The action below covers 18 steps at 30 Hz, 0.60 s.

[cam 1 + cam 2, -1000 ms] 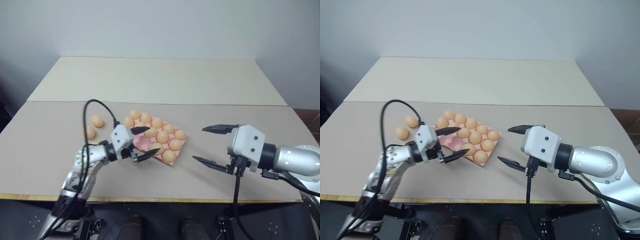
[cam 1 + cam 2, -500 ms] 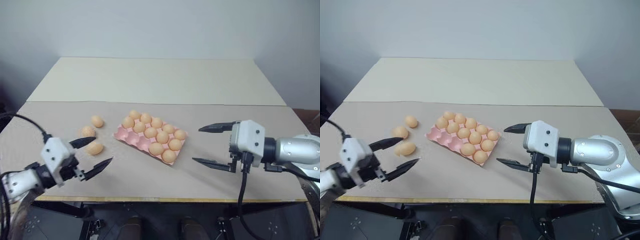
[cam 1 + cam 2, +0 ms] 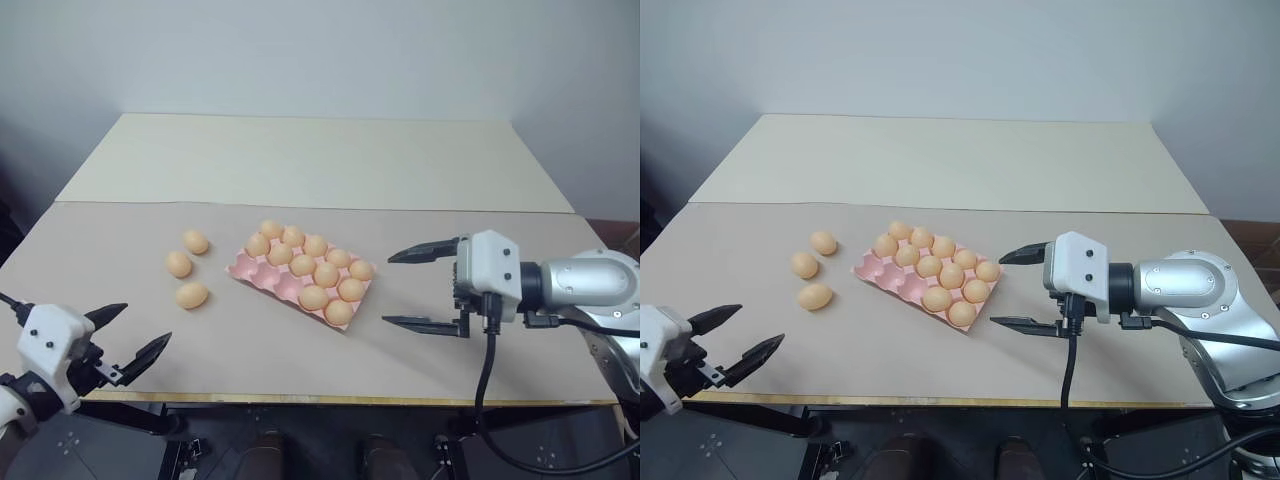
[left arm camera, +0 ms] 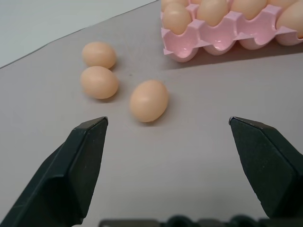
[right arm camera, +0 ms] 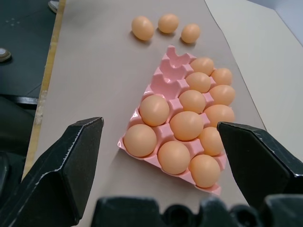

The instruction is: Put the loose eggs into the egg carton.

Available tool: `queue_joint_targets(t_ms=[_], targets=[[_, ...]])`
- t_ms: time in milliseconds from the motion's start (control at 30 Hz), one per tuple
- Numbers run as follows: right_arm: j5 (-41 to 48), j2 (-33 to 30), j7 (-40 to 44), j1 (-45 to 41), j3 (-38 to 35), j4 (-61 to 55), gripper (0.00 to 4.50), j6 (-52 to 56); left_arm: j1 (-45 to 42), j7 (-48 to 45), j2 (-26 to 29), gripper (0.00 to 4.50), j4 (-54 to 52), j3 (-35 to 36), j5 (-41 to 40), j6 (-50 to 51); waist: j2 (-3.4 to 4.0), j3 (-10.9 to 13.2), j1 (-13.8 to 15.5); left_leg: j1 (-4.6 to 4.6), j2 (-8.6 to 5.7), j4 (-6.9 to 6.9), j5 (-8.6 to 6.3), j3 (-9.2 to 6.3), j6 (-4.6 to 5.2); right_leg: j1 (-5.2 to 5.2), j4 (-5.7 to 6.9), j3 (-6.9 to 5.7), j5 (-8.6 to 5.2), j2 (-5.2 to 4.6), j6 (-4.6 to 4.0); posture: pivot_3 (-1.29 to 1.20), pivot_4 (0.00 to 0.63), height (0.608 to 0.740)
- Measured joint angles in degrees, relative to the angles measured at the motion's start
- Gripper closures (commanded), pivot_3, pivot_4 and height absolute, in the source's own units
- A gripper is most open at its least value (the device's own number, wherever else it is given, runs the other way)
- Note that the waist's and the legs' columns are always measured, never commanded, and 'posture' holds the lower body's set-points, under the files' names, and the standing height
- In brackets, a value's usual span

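Three loose eggs (image 3: 196,241) (image 3: 178,264) (image 3: 191,295), light orange-tan, lie on the table left of the egg carton (image 3: 268,278). The carton is a pink tray that sits at an angle mid-table. Several eggs fill it, and three wells along its near-left edge are bare. My left gripper (image 3: 143,325) hangs open and empty at the table's near-left edge, well short of the nearest egg (image 4: 149,100). My right gripper (image 3: 390,288) stands open and empty just right of the carton, pointing at it. The right wrist view shows the carton (image 5: 173,71) and the eggs beyond it.
The table (image 3: 320,160) has a cream board at the back and a tan sheet in front, with a seam between them. Its front edge (image 3: 330,398) runs close to my left gripper. A black cable (image 3: 484,370) hangs from my right wrist.
My left arm has pulled away from the carton, back and to the left, to the table's near-left edge, still open. With the arm gone, the third loose egg shows. My right gripper stayed put.
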Motion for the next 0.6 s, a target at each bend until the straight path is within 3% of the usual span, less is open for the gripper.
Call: queue_joint_targets(t_ms=[200, 600], targets=[[0.0, -0.7, 0.0, 0.4, -0.2, -0.3, 0.0, 0.1, -6.2, 1.4, 0.3, 0.03, 4.8, -4.9, 2.4, -0.4, 0.0, 0.0, 0.1, 0.01, -0.05, 0.0, 0.0, 0.01, 0.0, 0.0, 0.0, 0.01, 0.01, 0.01, -0.01, 0.0, 0.15, 0.74], [1.1, -2.2, -2.8, 2.6, -2.2, -4.5, 0.0, 2.8, -22.5, 4.1, -1.9, 0.03, 24.7, -22.0, 12.1, -7.7, -0.02, 0.0, 0.2, -0.05, -0.04, -0.01, 0.0, 0.0, 0.0, -0.04, 0.01, 0.01, 0.02, -0.01, -0.01, 0.0, 0.15, 0.74]])
